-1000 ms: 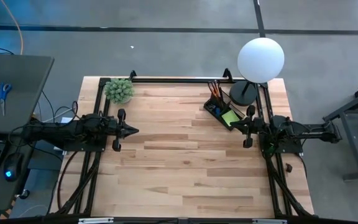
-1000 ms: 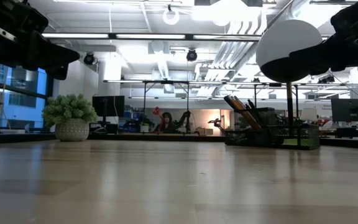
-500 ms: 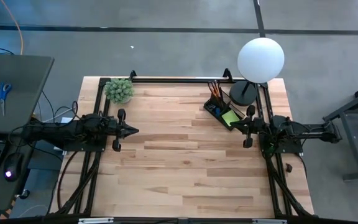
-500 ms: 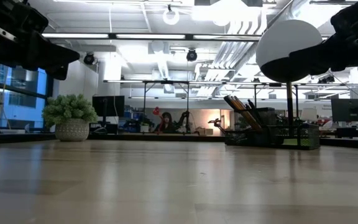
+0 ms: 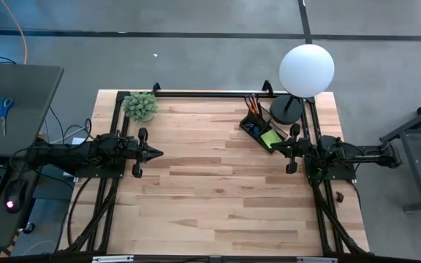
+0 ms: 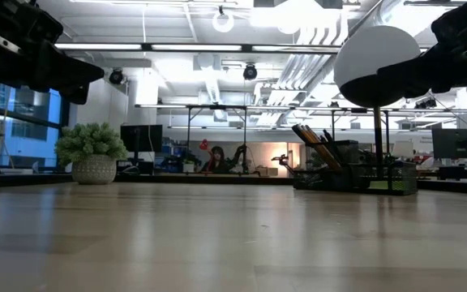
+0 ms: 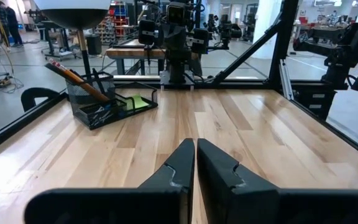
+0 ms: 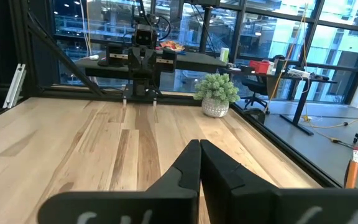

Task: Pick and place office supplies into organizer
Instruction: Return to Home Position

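Black divided desk organizer (image 5: 256,126) holds orange pencils (image 5: 251,102), lime-green sticky-note pad (image 5: 270,137). Right end effector (image 8: 199,146) just beside organizer, fingers pressed together. Left end effector (image 7: 195,144) well apart from organizer, likewise pressed together.

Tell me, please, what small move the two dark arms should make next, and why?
Probably none beyond resting where they are. The left gripper and the right gripper are both shut on nothing, parked at opposite sides of the light wooden table. The orange and wooden pencils and the lime-green sticky-note pad sit in the black rectangular desk organizer, and I see no supply lying loose on the table.
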